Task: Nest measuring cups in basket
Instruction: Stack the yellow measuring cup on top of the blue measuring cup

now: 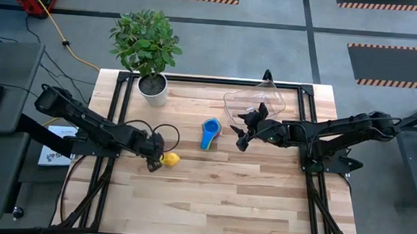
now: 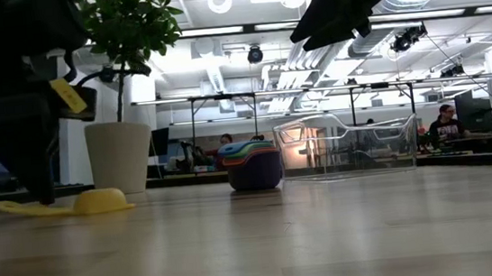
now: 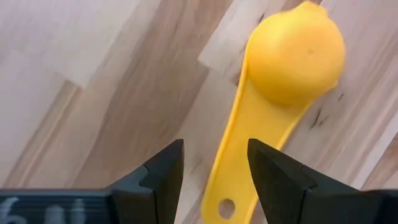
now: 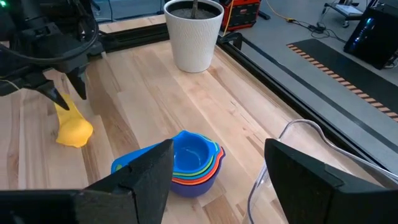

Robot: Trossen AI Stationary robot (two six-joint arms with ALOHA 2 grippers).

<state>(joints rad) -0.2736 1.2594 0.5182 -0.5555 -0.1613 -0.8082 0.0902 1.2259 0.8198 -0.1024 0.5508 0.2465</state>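
A yellow measuring cup (image 1: 170,158) (image 3: 292,53) lies mouth-down on the table, its flat handle pointing toward my left gripper (image 1: 154,161) (image 3: 214,177). That gripper is open and low, one finger on each side of the handle. A nested stack of cups (image 1: 209,132) (image 2: 253,163) (image 4: 194,163), dark blue outermost with light blue on top, stands mid-table. The clear basket (image 1: 257,100) (image 2: 346,146) sits to its right, toward the far edge. My right gripper (image 1: 242,132) (image 4: 217,180) hangs open above the table between stack and basket. My left gripper has its fingers (image 3: 273,180) on either side of the yellow cup's handle near its holed free end (image 3: 225,205), coming along the handle. Whether a finger touches the handle, I cannot tell. The cup rests on the table.
A white plant pot (image 1: 153,88) (image 4: 194,34) with a leafy plant stands at the far left of the table. The near half of the wooden table (image 1: 225,205) is bare. Black frame rails run along the table's far edge and sides.
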